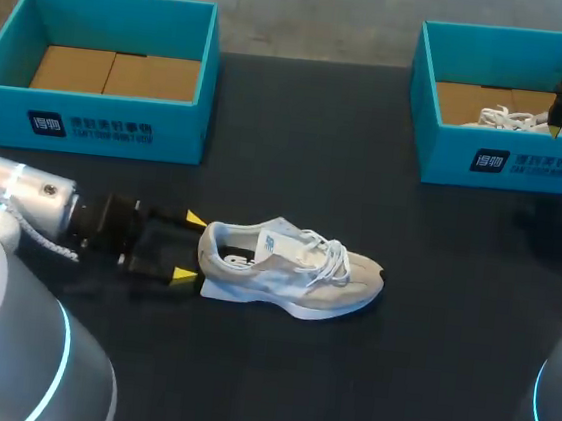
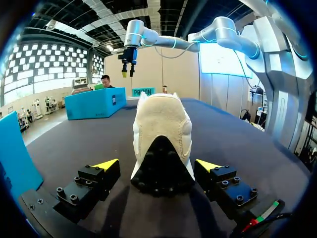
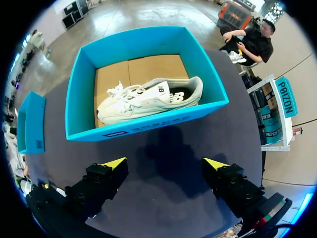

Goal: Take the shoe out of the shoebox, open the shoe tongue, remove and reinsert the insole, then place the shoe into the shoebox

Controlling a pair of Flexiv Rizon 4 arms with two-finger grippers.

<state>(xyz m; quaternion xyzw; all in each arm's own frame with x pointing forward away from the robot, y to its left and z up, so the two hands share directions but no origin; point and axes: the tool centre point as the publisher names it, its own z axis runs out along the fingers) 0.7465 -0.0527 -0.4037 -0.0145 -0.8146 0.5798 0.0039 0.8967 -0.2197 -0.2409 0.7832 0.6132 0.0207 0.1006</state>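
Head view: dark table (image 1: 424, 376) bears a shoe (image 1: 290, 270), two shoeboxes (image 1: 109, 124).

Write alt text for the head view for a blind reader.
A pale sneaker lies upright on the dark table, toe to the right, its heel between the open fingers of the left gripper. Behind stand two blue shoeboxes: the left box shows its cardboard floor, the right box holds a second sneaker, with the right gripper above it.

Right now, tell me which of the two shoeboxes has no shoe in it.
The left shoebox: only its brown cardboard floor shows inside. The right shoebox holds a white shoe.
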